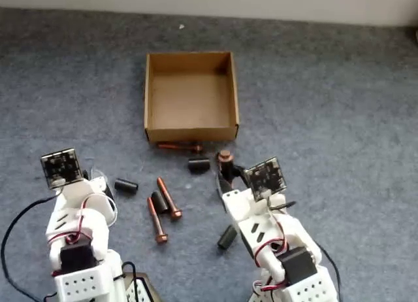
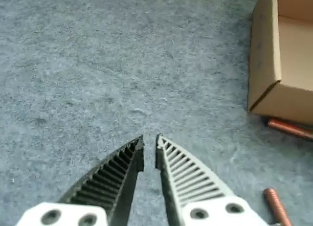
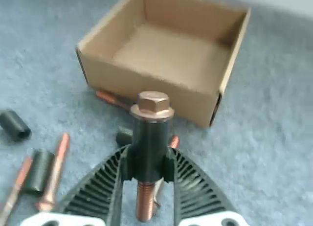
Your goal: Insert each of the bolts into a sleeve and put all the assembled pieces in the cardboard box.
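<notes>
Right now the right gripper [image 3: 146, 160] is clamped on a black sleeve [image 3: 146, 145] with a copper bolt [image 3: 154, 107] pushed through it. The bolt's flanged hexagonal head rests on the sleeve's top end, and its threaded tip pokes out below, between the ribbed fingers. This assembled piece stands upright just in front of the cardboard box [image 1: 189, 131], near its front corner on the right arm's side, apart from the wall.

The box is shallow, square, open-topped and plain brown, and it sits on the grey carpeted bench [image 1: 339, 119]. A lone bolt [image 1: 177, 146] lies along the foot of its front wall, with a loose sleeve [image 1: 199, 164] just in front of that. Farther from the box, two bolts [image 1: 168, 197] lie side by side, heads pointing away from it, a middle sleeve [image 1: 159, 201] between them. A side sleeve [image 1: 125, 185] lies nearer the left arm, and a far sleeve [image 1: 226, 237] farthest from the box, beside the right arm.

The left gripper [image 2: 149, 144] hangs over bare bench well apart from the box's front corner, its fingertips all but together with a thin slit between.
</notes>
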Controlling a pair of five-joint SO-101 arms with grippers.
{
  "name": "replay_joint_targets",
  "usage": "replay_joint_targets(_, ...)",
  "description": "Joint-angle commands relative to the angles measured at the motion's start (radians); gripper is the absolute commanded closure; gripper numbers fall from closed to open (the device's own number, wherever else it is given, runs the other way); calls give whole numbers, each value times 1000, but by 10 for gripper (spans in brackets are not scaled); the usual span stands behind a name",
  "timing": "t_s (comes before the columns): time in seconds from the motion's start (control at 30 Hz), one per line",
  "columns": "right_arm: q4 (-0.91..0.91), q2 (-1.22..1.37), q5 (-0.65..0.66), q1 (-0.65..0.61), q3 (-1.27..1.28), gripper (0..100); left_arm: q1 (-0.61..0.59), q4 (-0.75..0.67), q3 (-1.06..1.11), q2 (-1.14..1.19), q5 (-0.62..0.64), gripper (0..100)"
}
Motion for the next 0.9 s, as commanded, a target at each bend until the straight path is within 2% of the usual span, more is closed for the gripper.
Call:
replay_joint_targets(0.0,2,306,-12,7,-283,994,-12,-164,65,-4,-74,989)
replay_joint_targets(0.4,-268,1363,-12,10,-1015,994,1,-114,65,-1,-84,989)
replay_joint_targets(0.7,-312,1914,-12,73,-1431,990,1,-114,65,-1,-84,989)
replay_joint_targets(0.77,-278,1997,-12,97,-1512,947,1,-114,65,-1,-84,989)
replay_joint_targets(0.87,-91,2068,-12,111,-1666,817,1,-114,65,-1,-84,989)
